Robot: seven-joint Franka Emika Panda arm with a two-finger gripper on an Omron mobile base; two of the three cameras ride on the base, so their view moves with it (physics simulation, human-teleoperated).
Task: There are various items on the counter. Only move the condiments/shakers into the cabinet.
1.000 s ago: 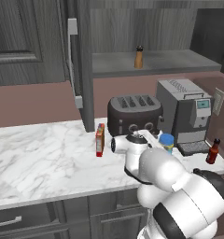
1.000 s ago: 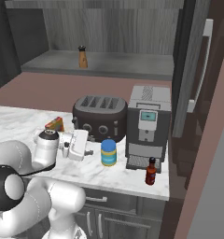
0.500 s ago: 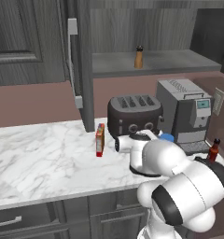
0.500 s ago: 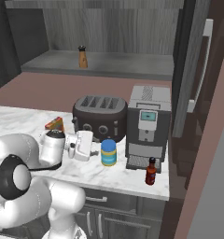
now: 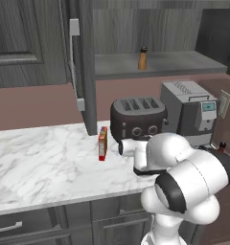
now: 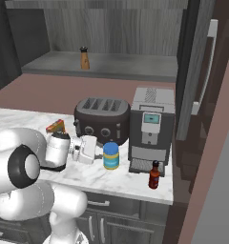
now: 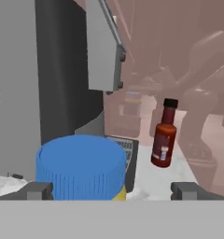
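Note:
The blue-lidded jar (image 6: 111,156) stands on the marble counter (image 6: 97,178) in front of the toaster. My gripper (image 6: 101,152) is level with it, just to its left, pointing at it. In the hand view the jar's lid (image 7: 81,165) looms close between my wide open fingertips (image 7: 38,190), and nothing is held. The dark red bottle (image 7: 164,134) stands further right (image 6: 154,175), by the coffee machine. The brown shaker (image 5: 143,58) rests on the cabinet shelf (image 5: 160,64). In the left base view my arm hides the jar.
A dark toaster (image 6: 101,118) and a grey coffee machine (image 6: 151,128) line the back of the counter. The red-orange box (image 5: 102,142) stands upright left of the toaster. The cabinet door (image 5: 74,57) hangs open, and a wall closes the counter's right end.
My hand has edged right toward the blue-lidded jar while the arm swung over it. The jaws stayed wide open. No item has moved.

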